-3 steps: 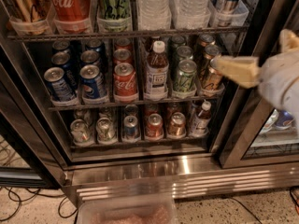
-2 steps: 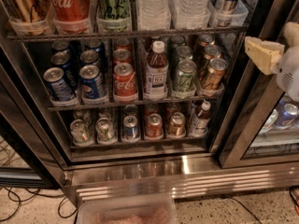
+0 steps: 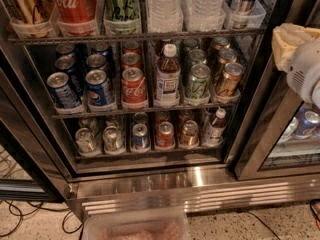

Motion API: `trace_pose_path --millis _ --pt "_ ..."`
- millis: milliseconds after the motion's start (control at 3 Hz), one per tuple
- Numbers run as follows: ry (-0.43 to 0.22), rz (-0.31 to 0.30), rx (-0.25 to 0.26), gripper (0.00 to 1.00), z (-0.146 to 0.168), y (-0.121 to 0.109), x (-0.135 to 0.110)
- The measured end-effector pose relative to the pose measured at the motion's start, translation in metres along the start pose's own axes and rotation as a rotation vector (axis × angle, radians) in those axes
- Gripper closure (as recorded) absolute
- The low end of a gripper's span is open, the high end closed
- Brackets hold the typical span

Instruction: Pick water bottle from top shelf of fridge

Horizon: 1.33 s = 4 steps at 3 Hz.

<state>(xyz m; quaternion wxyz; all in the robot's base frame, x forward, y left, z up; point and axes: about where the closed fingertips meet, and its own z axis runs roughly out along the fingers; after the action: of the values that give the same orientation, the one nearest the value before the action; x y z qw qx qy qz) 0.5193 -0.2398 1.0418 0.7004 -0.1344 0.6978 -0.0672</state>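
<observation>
The fridge (image 3: 165, 184) stands open with its steel slatted base below. The top shelf (image 3: 135, 35) is the uppermost wire rack, with clear trays. The water bottle (image 3: 164, 9), clear and ribbed with a red band on its label, stands on it right of centre; its cap is cut off by the frame's top. A second clear ribbed bottle (image 3: 207, 4) stands just right of it. My gripper (image 3: 292, 41), cream-coloured on a white wrist, is at the far right, outside the fridge opening, at about top-shelf height and well right of the water bottle.
Tall cans, among them a red cola can (image 3: 75, 4) and a green can (image 3: 121, 4), share the top shelf. A brown-drink bottle (image 3: 167, 76) and several cans fill the middle rack. A door frame (image 3: 265, 129) stands between gripper and shelves. A clear bin (image 3: 135, 226) sits on the floor.
My gripper has moved right and up, from in front of the middle rack's right end to outside the door frame near top-shelf height. The bottles and cans have not moved.
</observation>
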Motion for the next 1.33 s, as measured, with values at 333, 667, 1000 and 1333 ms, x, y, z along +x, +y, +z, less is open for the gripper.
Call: trace_pose_path --millis 333,667,1000,1333 --pt "-0.017 0.048 0.054 1.0 0.007 -0.007 -0.007" --pt "-0.031 0.137 0.085 1.0 0.021 0.014 -0.004" --pt "-0.058 0.18 0.084 1.0 0.034 0.069 -0.016" --pt "-0.053 0.175 0.145 1.0 0.033 0.057 -0.015"
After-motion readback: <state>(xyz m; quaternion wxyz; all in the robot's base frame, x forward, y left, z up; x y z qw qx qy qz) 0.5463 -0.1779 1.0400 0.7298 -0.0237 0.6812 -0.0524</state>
